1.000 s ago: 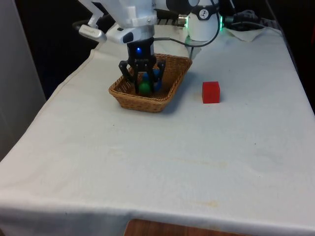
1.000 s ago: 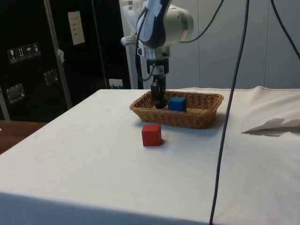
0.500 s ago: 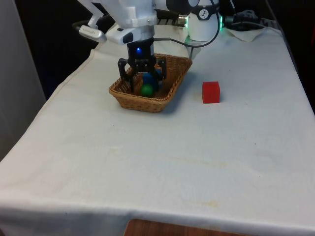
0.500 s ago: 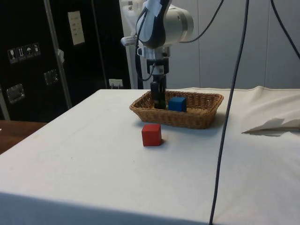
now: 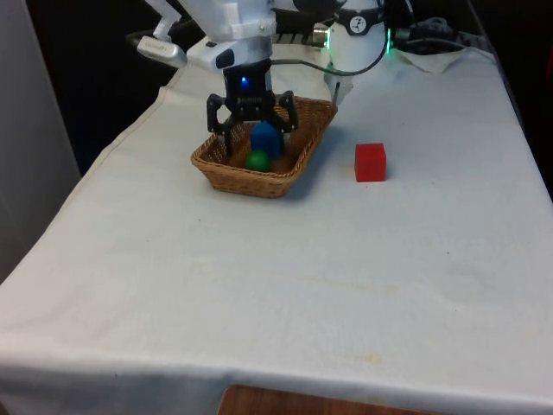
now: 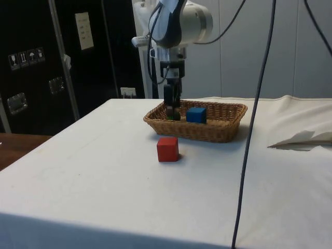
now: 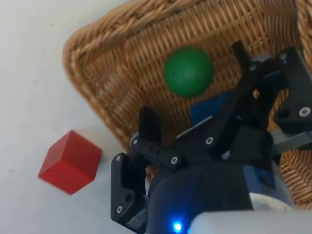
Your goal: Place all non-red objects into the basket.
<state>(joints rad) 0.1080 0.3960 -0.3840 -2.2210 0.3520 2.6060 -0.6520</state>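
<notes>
Risen since a second ago, the gripper (image 5: 251, 127) hangs over the basket (image 5: 226, 169), fingers spread; the green ball (image 5: 257, 160) lies below them, released, beside the blue cube (image 5: 266, 140)

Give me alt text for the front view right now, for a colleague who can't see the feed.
The open gripper hangs over a wicker basket on a white-clothed table. A green ball and a blue block lie inside the basket. A red cube sits on the cloth to the front view's right of it.
</notes>
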